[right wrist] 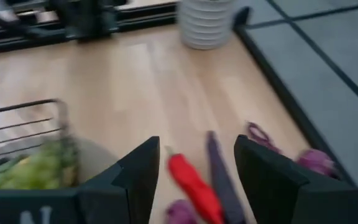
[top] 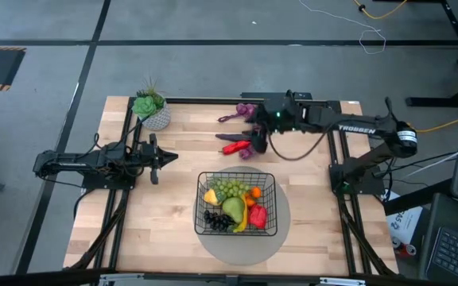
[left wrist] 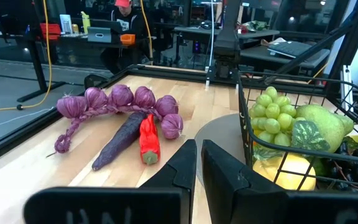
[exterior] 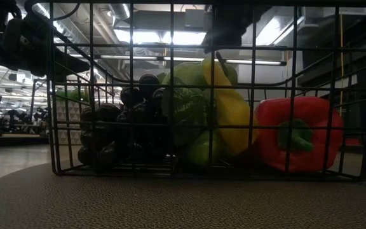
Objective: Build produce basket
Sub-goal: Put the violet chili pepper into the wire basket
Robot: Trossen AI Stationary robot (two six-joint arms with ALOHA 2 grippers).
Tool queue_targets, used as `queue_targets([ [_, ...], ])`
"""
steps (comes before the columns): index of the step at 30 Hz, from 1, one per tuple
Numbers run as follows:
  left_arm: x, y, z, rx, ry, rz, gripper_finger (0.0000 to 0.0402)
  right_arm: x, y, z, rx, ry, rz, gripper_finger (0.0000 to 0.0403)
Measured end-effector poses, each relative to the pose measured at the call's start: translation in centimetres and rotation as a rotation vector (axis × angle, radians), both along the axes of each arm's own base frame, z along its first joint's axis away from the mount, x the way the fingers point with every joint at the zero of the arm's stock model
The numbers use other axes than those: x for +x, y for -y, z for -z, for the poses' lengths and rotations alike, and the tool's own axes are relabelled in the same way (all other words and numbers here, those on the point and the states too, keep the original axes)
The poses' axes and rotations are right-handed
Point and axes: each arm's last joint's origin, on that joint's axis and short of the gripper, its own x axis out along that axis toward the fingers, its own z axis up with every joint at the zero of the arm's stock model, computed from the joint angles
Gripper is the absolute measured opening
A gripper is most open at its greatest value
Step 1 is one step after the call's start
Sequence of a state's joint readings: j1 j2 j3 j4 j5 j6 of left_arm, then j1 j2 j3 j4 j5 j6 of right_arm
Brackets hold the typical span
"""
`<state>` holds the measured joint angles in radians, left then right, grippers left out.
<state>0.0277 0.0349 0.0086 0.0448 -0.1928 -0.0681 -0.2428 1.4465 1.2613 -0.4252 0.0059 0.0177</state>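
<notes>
**Two arms flanking a half-filled wire basket**

One pale worktop (top: 173, 206) of butcher-block planks is carrying everything, its grain running in long glued strips. A round grey mat (top: 241, 246) with a fine woven texture is lying near the front edge, and the basket (top: 200, 208) is sitting on it: black wire mesh, roughly square, with rounded corners and low sides. The produce (top: 235, 208) is filling it in a glossy plastic heap, with a knobbly green grape bunch, a smooth pear, a dark grape cluster, a yellow piece and a shiny red pepper (exterior: 297, 133) pressing against the wires.

The right hand (top: 258, 141) is hovering over the loose pieces behind the basket, its two blunt dark fingers standing moderately apart and holding nothing. Below it are lying a slim red chilli (right wrist: 192, 182), a long, tapering dark-purple vegetable (left wrist: 122, 138) and a braided string of round purple bulbs (left wrist: 120, 99).

The left hand (top: 159, 158) is waiting at the left of the worktop, fingers drawn almost together, empty.

A ribbed white pot (top: 157, 117) with a spiky green succulent is standing at the far left corner.
</notes>
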Motion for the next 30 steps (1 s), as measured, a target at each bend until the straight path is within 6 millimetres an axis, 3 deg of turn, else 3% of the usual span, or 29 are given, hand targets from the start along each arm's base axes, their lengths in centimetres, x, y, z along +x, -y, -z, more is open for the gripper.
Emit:
queue_targets([
  [5,0.0,0.0,0.0,0.0,0.0,0.0,0.0019,0.3,3.7,1.7,0.034,-0.037,0.078,0.0206],
  [11,0.0,0.0,0.0,0.0,0.0,0.0,0.0019,2.9,6.5,6.8,0.12,-0.114,0.031,0.0205],
  [20,0.0,0.0,0.0,0.0,0.0,0.0,0.0019,6.0,8.1,12.6,0.073,-0.335,0.028,0.0193],
  [30,0.0,0.0,0.0,0.0,0.0,0.0,0.0019,7.1,8.5,16.5,0.115,-0.428,0.003,0.0192],
])
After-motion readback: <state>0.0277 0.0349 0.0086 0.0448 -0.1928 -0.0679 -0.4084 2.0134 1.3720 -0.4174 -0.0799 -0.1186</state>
